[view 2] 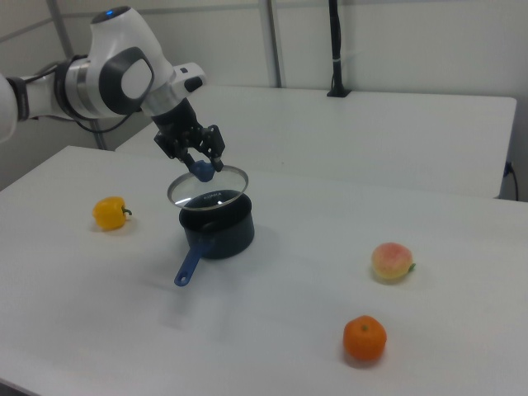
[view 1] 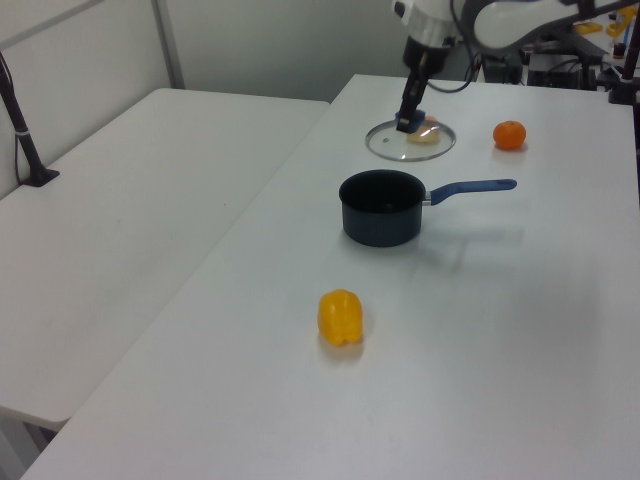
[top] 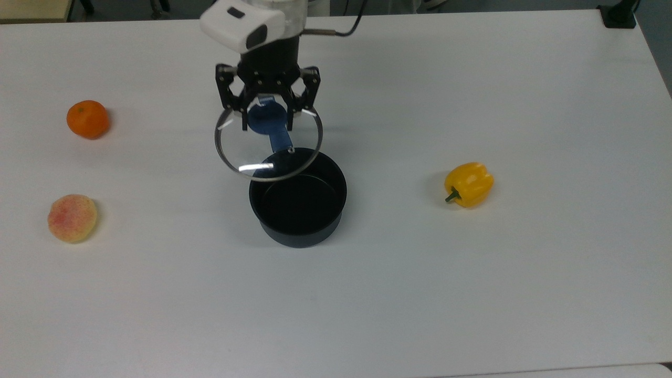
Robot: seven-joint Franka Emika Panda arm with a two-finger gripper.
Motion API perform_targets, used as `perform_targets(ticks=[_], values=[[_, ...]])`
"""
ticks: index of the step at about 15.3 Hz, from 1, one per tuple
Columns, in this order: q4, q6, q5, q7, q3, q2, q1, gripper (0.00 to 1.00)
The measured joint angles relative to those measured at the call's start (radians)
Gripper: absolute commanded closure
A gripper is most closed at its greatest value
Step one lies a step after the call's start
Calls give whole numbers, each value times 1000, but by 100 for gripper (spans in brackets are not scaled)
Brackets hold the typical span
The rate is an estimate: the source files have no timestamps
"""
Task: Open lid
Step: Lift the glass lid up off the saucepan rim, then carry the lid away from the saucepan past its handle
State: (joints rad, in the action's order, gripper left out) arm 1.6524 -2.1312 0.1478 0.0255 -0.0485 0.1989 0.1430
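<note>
Glass lid [top: 268, 152], clear with a metal rim, carried level in the air by its blue knob [top: 267, 117]; gripper [top: 266, 119] fingers closed on either side of that knob. Hung above and clear of the dark saucepan [top: 298, 203], offset toward the top view's upper left, with only its near edge overlapping the pan's rim. Seen in the left view [view 1: 410, 141] well above the white table [top: 472, 294], beyond the pan [view 1: 380, 206]; in the right view [view 2: 208, 187] just over the pan [view 2: 217, 231], fingers [view 2: 216, 151] straddling the knob. Pan left open and apparently empty, blue handle [view 1: 472, 186] pointing toward the left view's right. Judged stiff, smooth and breakable, moderately heavy for its breadth; likely to tilt or swing if gripped off centre, hence best held at the central knob, never at the slick rim or pane. Set-down judged to call for a slow, flat descent onto bare table. Elsewhere on the table: yellow bell pepper [top: 468, 184], orange [top: 87, 119], peach [top: 72, 218], all well apart from the pan.
</note>
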Motion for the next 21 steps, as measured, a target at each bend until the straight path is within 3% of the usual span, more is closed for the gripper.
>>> perform_targets(ticks=[7,12,17,21], values=[[131,233,0,14,-21,-212,0,98],[298,381,0,27,-21,-370,0,100],[452,444,0,31,-21,-413,0,100],[568,349,0,31,-21,-410,2,100]])
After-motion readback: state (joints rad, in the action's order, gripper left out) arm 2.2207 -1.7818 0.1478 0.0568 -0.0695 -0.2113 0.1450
